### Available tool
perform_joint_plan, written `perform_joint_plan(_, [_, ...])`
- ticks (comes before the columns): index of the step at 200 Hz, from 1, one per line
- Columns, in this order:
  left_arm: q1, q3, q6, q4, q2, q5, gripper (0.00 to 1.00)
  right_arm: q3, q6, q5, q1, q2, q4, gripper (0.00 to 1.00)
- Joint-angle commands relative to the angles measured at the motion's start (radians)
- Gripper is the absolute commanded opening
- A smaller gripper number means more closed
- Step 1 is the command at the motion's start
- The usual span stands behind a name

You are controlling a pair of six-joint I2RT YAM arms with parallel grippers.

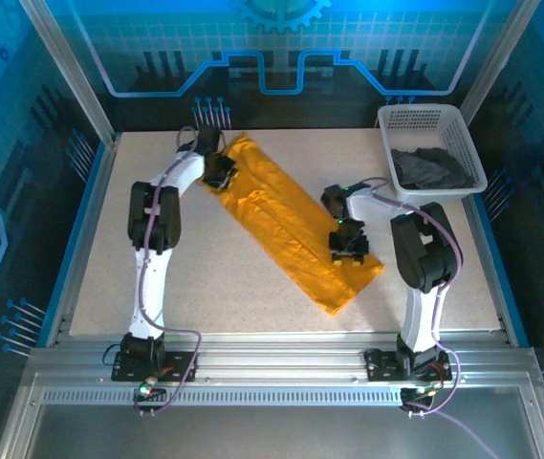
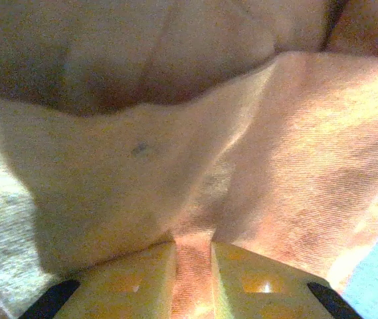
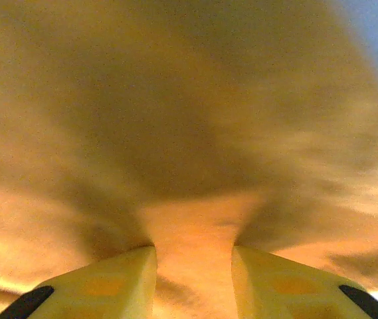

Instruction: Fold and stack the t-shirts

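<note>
Cloth of orange t-shirt [image 1: 273,216] sits unpinched under downward-angled left pincer [image 1: 221,173] and right pincer [image 1: 348,252].

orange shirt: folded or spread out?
Partly folded: the orange shirt lies as a long narrow strip diagonally on the table, not yet a compact bundle. The left gripper and right gripper are each part open over its cloth.
</note>
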Motion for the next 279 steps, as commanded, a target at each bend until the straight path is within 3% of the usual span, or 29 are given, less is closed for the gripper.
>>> perform_joint_plan(1, [-0.075, 0.108, -0.06, 0.088, 0.137, 0.075, 0.23, -0.035, 0.139, -0.092, 0.112, -0.038, 0.028, 0.36])
perform_joint_plan(20, [-0.105, 0.21, -0.132, 0.178, 0.23, 0.089, 0.23, -0.033, 0.216, -0.148, 0.175, -0.038, 0.074, 0.36])
perform_joint_plan(43, [-0.121, 0.358, -0.215, 0.245, 0.346, 0.102, 0.24, -0.014, 0.257, -0.203, 0.183, -0.022, 0.141, 0.37])
perform_joint_plan(62, [-0.122, 0.483, -0.241, 0.276, 0.412, 0.111, 0.31, 0.032, 0.241, -0.211, 0.177, -0.01, 0.132, 0.38])
perform_joint_plan(81, [-0.118, 0.546, -0.222, 0.294, 0.394, 0.117, 0.38, 0.047, 0.218, -0.207, 0.167, -0.041, 0.115, 0.41])
perform_joint_plan(100, [-0.121, 0.513, -0.135, 0.271, 0.261, 0.1, 0.47, 0.015, 0.204, -0.201, 0.138, -0.123, 0.108, 0.45])
perform_joint_plan(121, [-0.141, 0.292, -0.006, 0.236, -0.006, 0.022, 0.58, -0.054, 0.173, -0.186, 0.082, -0.243, 0.094, 0.48])
perform_joint_plan(140, [-0.153, -0.035, -0.009, 0.265, -0.26, -0.007, 0.57, -0.146, 0.129, -0.193, 0.01, -0.354, 0.095, 0.49])
perform_joint_plan(169, [-0.185, -0.505, -0.036, 0.151, -0.569, 0.097, 0.53, -0.259, 0.029, -0.22, -0.07, -0.447, 0.065, 0.49])
perform_joint_plan(199, [-0.278, -0.93, -0.015, -0.022, -0.82, 0.215, 0.5, -0.31, -0.028, -0.268, -0.041, -0.442, 0.03, 0.5])
perform_joint_plan(234, [-0.438, -1.232, -0.133, 0.038, -0.936, 0.302, 0.51, -0.39, 0.001, -0.325, 0.019, -0.388, 0.1, 0.49])
perform_joint_plan(279, [-0.593, -1.292, -0.264, 0.193, -0.866, 0.285, 0.5, -0.448, 0.009, -0.346, 0.033, -0.308, 0.178, 0.45])
